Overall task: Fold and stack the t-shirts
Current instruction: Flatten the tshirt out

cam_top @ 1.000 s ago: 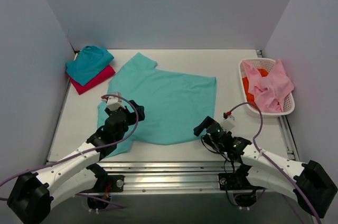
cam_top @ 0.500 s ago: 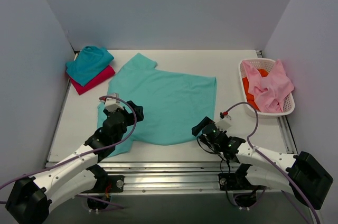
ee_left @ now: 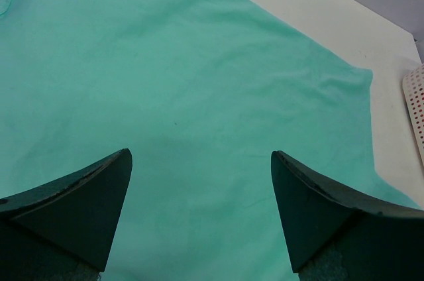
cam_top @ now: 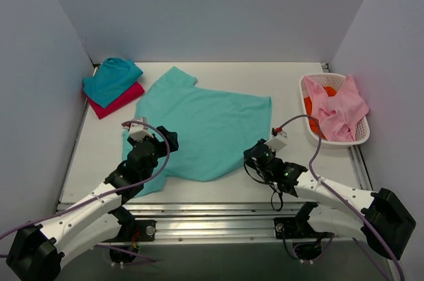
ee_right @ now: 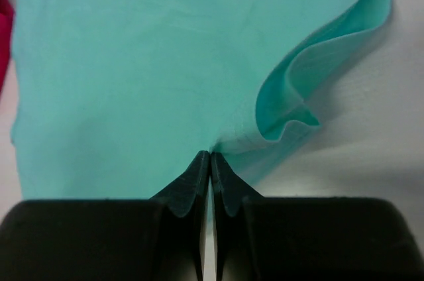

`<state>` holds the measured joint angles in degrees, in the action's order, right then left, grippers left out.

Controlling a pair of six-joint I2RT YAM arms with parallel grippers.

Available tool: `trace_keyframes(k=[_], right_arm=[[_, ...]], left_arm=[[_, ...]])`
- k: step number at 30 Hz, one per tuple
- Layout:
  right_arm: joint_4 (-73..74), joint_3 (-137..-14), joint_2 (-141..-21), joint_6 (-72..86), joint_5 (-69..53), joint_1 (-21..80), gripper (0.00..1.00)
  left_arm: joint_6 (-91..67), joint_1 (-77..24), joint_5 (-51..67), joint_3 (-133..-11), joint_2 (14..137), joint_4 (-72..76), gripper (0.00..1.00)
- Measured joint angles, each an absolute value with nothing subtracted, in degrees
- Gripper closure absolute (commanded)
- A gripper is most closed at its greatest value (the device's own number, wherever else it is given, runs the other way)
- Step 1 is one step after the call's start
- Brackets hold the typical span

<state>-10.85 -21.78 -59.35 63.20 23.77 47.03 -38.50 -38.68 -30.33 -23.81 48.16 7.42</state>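
- R tool (cam_top: 252, 156) clenched: wrist view shows both tips pressed together at the mint tee's (cam_top: 212, 125) near hem w/ a small pucker of cloth pinched btwn them (ee_right: 210, 155).
- Just at 2 o'clock of that pinch, the hem curls up into a loose fold (ee_right: 291, 105) w/ its underside showing; rest of the cloth lies flat.
- L tool (cam_top: 167, 140) released, jaws spread wide over the tee's 7 o'clock part; wrist view shows flat mint cloth btwn the two fingers. Can't tell if the tips touch the fabric.
- Mint tee is spread open mid-tabletop (cam_top: 285, 82), one sleeve pointing to 11 o'clock, R tool at its 5 o'clock corner.
- Teal tee (cam_top: 111, 79) sits folded at the tabletop's 10 o'clock corner, on top of the folded magenta tee (cam_top: 124, 101), which sticks out on the near side. Stack lies just beside the mint sleeve.
- White lattice basket (cam_top: 362, 134) at 3 o'clock, well apart from the mint tee, holds a crumpled pink cloth (cam_top: 338, 112) over an orange cloth (cam_top: 310, 107).
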Motion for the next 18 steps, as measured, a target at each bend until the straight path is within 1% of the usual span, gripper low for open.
trace_keyframes(k=[3, 5, 11, 12, 13, 14, 15, 18], right_arm=[[-10.02, -27.59, -60.36, 60.90, 25.08, 47.00, 1.00], [-10.15, -33.23, -63.72, 58.92, 26.02, 46.54, 1.00], [-15.46, -49.78, -83.33, 53.89, 25.21, 41.30, 1.00], [-16.14, -52.49, -87.22, 53.36, 24.97, 40.29, 0.87], [-16.51, -55.00, -91.11, 53.01, 24.77, 39.40, 0.44], [-16.45, -57.63, -94.87, 52.69, 24.80, 38.61, 0.34], [-15.88, -60.49, -98.70, 51.88, 24.71, 37.95, 0.25], [-14.04, -67.37, -107.66, 50.74, 24.91, 36.60, 0.24]], left_arm=[[-38.41, -38.61, -30.81, -23.81, 48.21, 7.44, 0.06], [-38.30, -38.61, -31.05, -23.81, 48.29, 7.49, 0.05], [-38.04, -38.33, -31.31, -23.81, 48.12, 7.05, 0.06], [-38.00, -38.28, -31.29, -23.81, 47.68, 6.59, 0.06], [-37.89, -38.13, -31.31, -23.81, 47.00, 6.07, 0.05], [-37.85, -38.04, -31.38, -23.81, 46.09, 5.50, 0.05], [-37.85, -37.95, -31.40, -23.81, 44.93, 5.06, 0.06], [-37.85, -37.65, -31.40, -23.81, 41.45, 4.16, 0.06]])
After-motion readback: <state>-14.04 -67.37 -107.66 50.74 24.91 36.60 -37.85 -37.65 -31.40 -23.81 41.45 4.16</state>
